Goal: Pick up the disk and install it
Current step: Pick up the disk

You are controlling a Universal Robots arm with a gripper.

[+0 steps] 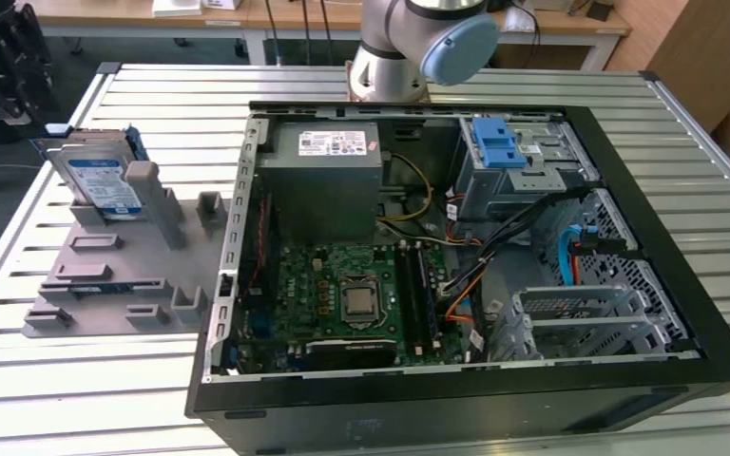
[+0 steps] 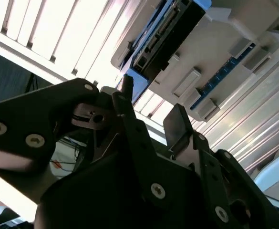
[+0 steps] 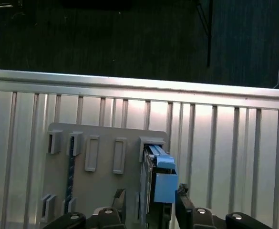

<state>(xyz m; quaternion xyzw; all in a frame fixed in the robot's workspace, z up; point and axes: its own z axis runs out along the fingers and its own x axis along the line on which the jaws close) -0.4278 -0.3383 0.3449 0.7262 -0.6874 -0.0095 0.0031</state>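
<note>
The disk [image 1: 99, 182] stands on edge in a slot at the far end of the grey holder [image 1: 111, 275], on the exterior view's left, its blue-and-white label facing out. In the first wrist view the disk [image 3: 162, 183] shows its blue end tab. My gripper [image 3: 151, 198] is open, and one dark finger [image 3: 182, 198] shows on each side of that tab. In the second wrist view the gripper [image 2: 151, 107] is apart from the disk [image 2: 172, 33], with nothing between the fingertips [image 2: 126, 88].
An open computer case [image 1: 669, 285] lies on the slatted metal table [image 1: 73, 380], right of the holder. Inside are a grey power supply [image 1: 327, 171], a metal drive cage with blue tabs [image 1: 505, 152], the motherboard [image 1: 353, 294] and loose cables.
</note>
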